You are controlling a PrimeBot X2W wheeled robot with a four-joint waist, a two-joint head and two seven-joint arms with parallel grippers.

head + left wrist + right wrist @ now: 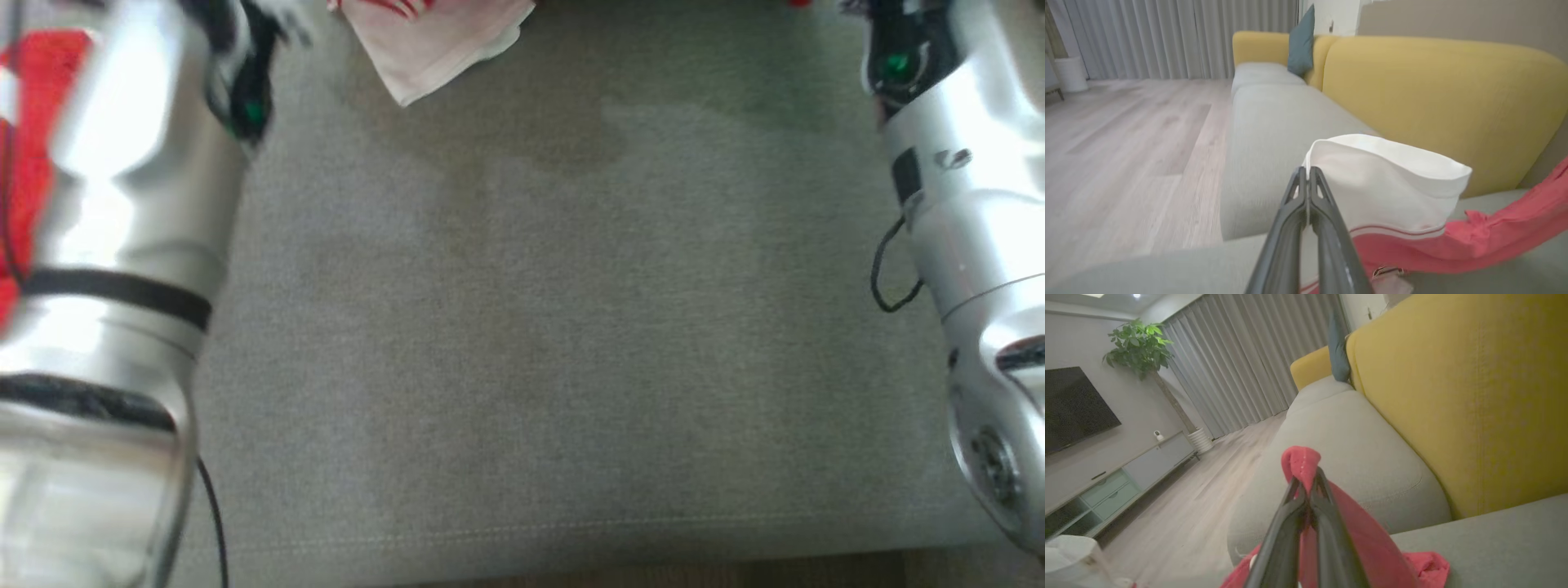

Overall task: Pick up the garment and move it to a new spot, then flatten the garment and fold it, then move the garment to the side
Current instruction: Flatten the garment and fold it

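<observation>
Your left pincer (1308,179) has its two dark fingers pressed together on the white folded edge of the garment (1384,183). The cloth bulges out to the right of the tips, white on top, then a thin red stripe, then red fabric trailing away to the right. Your right pincer (1306,490) is also clamped on the garment, with a red tuft poking up above its tips and more red hanging below and to the right. Beyond both pincers runs the grey sofa seat (1274,122), with the yellow backrest (1433,102) to the right and a teal cushion (1301,41) far ahead.
</observation>
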